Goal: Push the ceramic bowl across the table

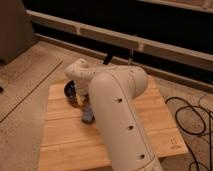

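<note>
The ceramic bowl (71,92) is small, dark and glossy. It sits on the far left part of the bamboo table (60,140) and is partly hidden by my white arm (117,110). The arm reaches from the bottom of the view up over the table and bends down at its wrist (77,71) just above the bowl. The gripper (80,100) is low at the bowl's right side, mostly hidden under the arm.
A flat blue-grey block (88,116) lies on the table just in front of the bowl, against the arm. A small black bar (108,59) lies by the table's far edge. Black cables (196,116) coil on the speckled floor to the right.
</note>
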Action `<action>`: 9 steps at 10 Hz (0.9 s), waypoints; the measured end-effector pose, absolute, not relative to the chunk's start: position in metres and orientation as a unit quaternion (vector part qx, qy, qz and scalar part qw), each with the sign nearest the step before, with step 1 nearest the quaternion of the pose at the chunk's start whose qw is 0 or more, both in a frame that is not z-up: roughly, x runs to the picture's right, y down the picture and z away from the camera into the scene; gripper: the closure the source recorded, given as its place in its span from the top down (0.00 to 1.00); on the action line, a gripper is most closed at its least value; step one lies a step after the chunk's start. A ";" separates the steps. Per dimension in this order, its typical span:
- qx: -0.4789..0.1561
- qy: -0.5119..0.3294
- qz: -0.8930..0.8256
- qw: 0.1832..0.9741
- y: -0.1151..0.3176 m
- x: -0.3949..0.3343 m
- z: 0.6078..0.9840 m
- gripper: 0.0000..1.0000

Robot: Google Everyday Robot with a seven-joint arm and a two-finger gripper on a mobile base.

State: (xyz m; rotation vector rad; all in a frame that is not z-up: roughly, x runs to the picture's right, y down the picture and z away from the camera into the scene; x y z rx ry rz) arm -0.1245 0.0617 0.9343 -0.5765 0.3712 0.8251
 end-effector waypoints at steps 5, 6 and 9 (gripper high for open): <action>-0.242 0.181 0.408 0.861 0.048 -0.122 0.939 0.65; -0.242 0.181 0.408 0.861 0.048 -0.122 0.939 0.65; -0.242 0.183 0.408 0.861 0.049 -0.122 0.939 0.65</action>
